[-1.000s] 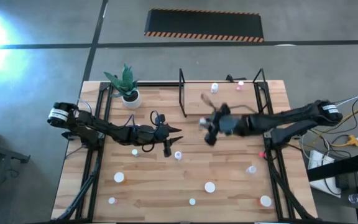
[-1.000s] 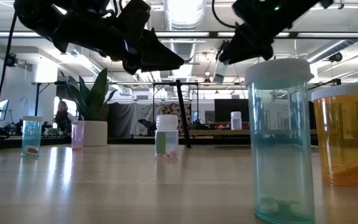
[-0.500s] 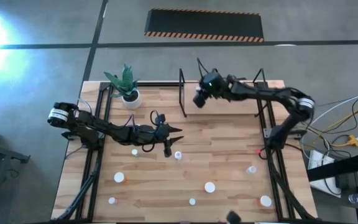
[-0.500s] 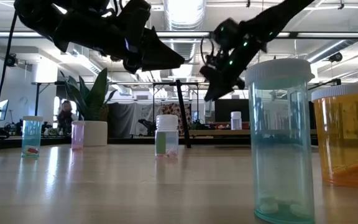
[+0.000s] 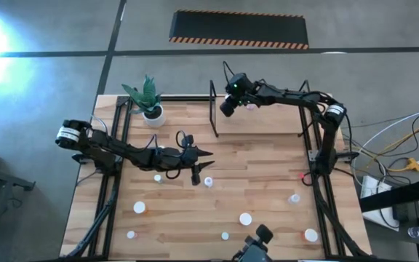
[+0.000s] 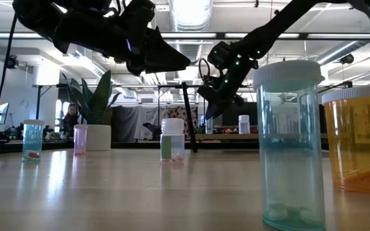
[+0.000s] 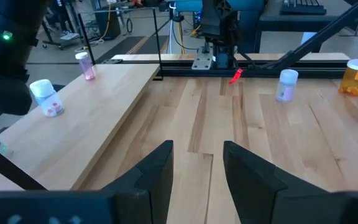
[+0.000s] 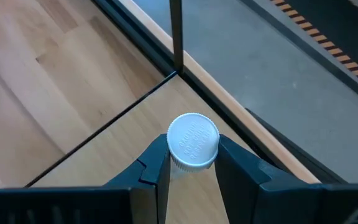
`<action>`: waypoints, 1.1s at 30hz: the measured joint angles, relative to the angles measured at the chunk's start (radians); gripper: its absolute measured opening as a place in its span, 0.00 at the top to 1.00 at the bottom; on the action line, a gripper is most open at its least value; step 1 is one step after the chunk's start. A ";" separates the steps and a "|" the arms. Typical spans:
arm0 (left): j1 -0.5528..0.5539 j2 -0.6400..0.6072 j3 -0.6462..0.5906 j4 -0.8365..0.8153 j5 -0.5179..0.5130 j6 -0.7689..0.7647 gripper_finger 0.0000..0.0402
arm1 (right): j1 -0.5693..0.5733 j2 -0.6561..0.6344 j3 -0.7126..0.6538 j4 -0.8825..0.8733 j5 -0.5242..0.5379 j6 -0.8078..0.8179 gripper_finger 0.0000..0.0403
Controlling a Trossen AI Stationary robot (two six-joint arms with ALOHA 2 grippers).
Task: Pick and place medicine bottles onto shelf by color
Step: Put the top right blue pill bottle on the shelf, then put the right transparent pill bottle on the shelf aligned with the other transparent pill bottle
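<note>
My right gripper (image 8: 192, 148) is shut on a small bottle with a white cap (image 8: 192, 138) over the far left corner of the shelf (image 5: 268, 125), a light-wood board with black posts. It also shows in the high view (image 5: 226, 109); the cap hides the bottle's body. My left gripper (image 7: 197, 155) is open and empty above the middle of the table (image 5: 206, 153). A white-capped bottle (image 5: 208, 181) stands on its base just near of it. A pink bottle (image 7: 84, 63) and another bottle (image 7: 46, 98) stand on the shelf board. My right gripper pinches the bottle between its two fingers at the sides of the white cap (image 8: 171, 149). The fingers come from above, pointing down. The bottle is upright, cap up. Whether its base touches the shelf board, I cannot tell.
Several white-capped bottles stand on the table's near half, among them a wide one (image 5: 246, 218) and one at the near right corner (image 5: 310, 234). A potted plant (image 5: 150, 102) stands at the far left. In the low view a teal bottle (image 6: 289, 144) and an orange one (image 6: 358, 141) stand close.
My right gripper has carried the bottle from above the table's middle toward the far edge and leftward, then down over the shelf's far left corner. It has stayed shut on the bottle.
</note>
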 joint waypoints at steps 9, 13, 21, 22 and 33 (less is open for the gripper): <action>0.000 0.000 -0.002 0.000 0.000 0.000 0.69 | -0.013 0.000 -0.006 0.003 0.053 -0.008 0.74; 0.000 0.000 -0.002 0.001 0.000 0.000 0.69 | -0.012 0.000 -0.007 0.003 0.053 -0.007 0.68; 0.000 0.000 -0.002 0.002 -0.001 0.000 0.69 | -0.012 -0.001 -0.007 -0.002 0.053 -0.035 0.55; 0.000 0.000 -0.002 0.001 -0.001 0.000 0.69 | -0.012 -0.005 -0.008 -0.008 0.053 -0.045 0.54; 0.000 0.000 -0.004 0.001 -0.001 0.000 0.69 | 0.020 -0.211 -0.009 -0.180 0.053 -0.062 0.52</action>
